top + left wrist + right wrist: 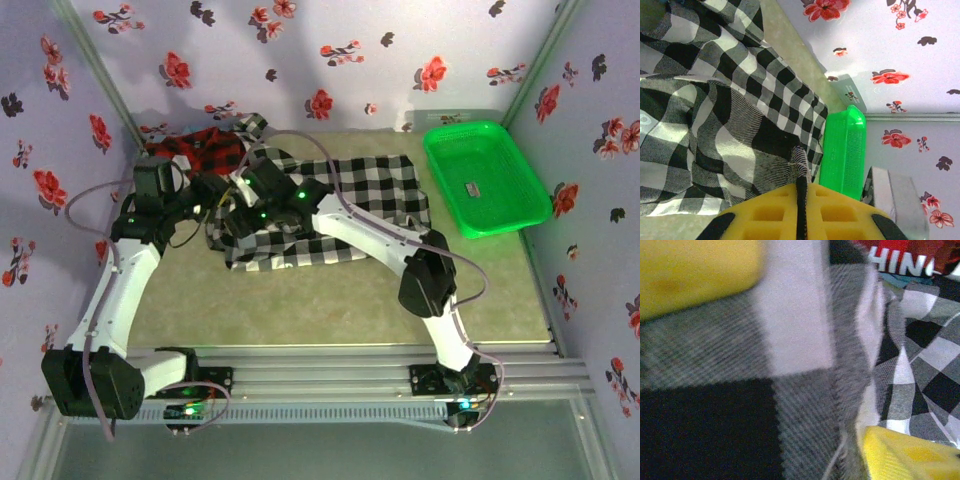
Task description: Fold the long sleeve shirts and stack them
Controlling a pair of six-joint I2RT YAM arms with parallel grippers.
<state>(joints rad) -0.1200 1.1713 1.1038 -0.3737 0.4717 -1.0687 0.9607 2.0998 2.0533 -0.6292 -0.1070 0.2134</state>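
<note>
The black-and-white checked shirt (345, 205) lies spread at mid-surface (330, 300). The red-and-black plaid shirt (195, 150) lies crumpled just beside it at the back left, and the green basket (485, 175) stands apart to the right. The left gripper (801, 195) is closed on a thin ridge of checked cloth, pinched near the fingertips. The right gripper (805, 365) straddles checked cloth with its fingers apart; whether it presses the cloth cannot be told. Hazards: the shallow left pinch may slip under tension and drop the edge. The right gripper may take one layer too many or too few and skew the fold. Both grippers work close together, so contact between them is possible. Drag may pull the plaid shirt along.
</note>
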